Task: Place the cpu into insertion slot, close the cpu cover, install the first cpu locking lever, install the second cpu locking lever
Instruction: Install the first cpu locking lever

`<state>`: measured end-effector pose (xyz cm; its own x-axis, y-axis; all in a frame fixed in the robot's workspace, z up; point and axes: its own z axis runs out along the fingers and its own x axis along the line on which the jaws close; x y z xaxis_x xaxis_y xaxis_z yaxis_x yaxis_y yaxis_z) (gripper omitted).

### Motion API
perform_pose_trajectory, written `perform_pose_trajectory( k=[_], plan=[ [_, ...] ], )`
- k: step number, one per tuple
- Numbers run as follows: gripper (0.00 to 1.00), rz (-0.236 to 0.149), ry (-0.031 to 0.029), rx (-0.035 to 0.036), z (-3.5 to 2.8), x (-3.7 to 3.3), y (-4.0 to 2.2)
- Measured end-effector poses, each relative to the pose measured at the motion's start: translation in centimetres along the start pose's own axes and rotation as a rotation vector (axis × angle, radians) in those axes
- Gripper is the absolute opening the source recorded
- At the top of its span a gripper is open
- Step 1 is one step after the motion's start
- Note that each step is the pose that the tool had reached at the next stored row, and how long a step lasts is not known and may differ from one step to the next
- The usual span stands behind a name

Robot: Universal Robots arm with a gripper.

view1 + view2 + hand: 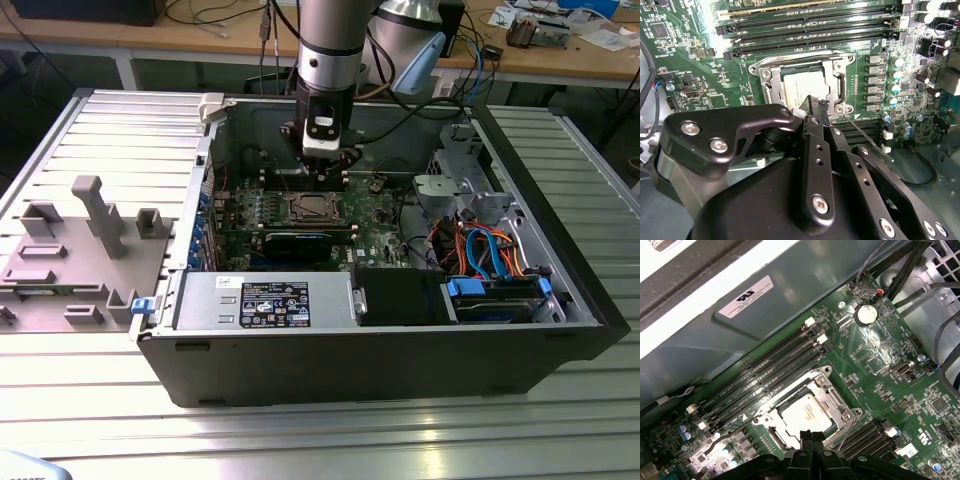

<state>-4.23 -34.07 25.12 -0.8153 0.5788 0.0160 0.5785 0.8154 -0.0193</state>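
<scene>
A workshop with wooden benches (pixel 560 62) strewn with cables lies behind a ribbed silver metal table (pixel 300 440). An open dark grey computer case (pixel 350 370) lies on its side across the middle of that table, open face up, most likely so the arm can reach straight down into it. A silver-grey jointed robot arm (pixel 330 50) comes down over the middle of the case. On the case floor lies the green circuit board (pixel 690 65), with long black memory slots (pixel 770 367) between the socket and the nearest case wall. Near the board's middle sits the insertion slot (pixel 313 208), a square socket with a silvery rim. The cpu cover (pixel 837 397), a thin silvery frame with a large window, lies flat over it. The cpu (pixel 805 415), a flat square chip with a dull silver top, shows through that window, seated in the slot. A thin wire locking lever (pixel 865 135) slants out from the socket's corner and looks unlatched. The black gripper (pixel 811 436) hangs at the socket's edge, its two fingers (pixel 805 437) pressed together with nothing between them. Whether the tips touch the cover's rim is unclear. Held shut like this, they probably serve to push rather than grasp.
</scene>
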Motion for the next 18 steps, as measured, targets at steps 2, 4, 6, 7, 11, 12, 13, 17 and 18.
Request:
perform_pose_trajectory(
  k=[2,4,6,7,11,12,13,17,18],
  plan=[
    [0.11,-0.005,-0.0001,0.0001,0.00,0.00,0.00],
    [0.11,-0.030,-0.0006,0.0004,0.00,0.00,0.00],
    [0.11,-0.057,-0.0011,0.0009,0.00,0.00,0.00],
    [0.11,-0.060,-0.0011,0.0009,0.00,0.00,0.00],
    [0.11,-0.067,-0.0013,0.0011,0.00,0.00,0.00],
    [0.11,-0.068,-0.0013,0.0011,0.00,0.00,0.00],
    [0.11,-0.070,-0.0014,0.0011,0.00,0.00,0.00],
    [0.11,-0.079,-0.0015,0.0012,0.00,0.00,0.00],
    [0.11,-0.081,-0.0016,0.0013,0.00,0.00,0.00]
  ],
)
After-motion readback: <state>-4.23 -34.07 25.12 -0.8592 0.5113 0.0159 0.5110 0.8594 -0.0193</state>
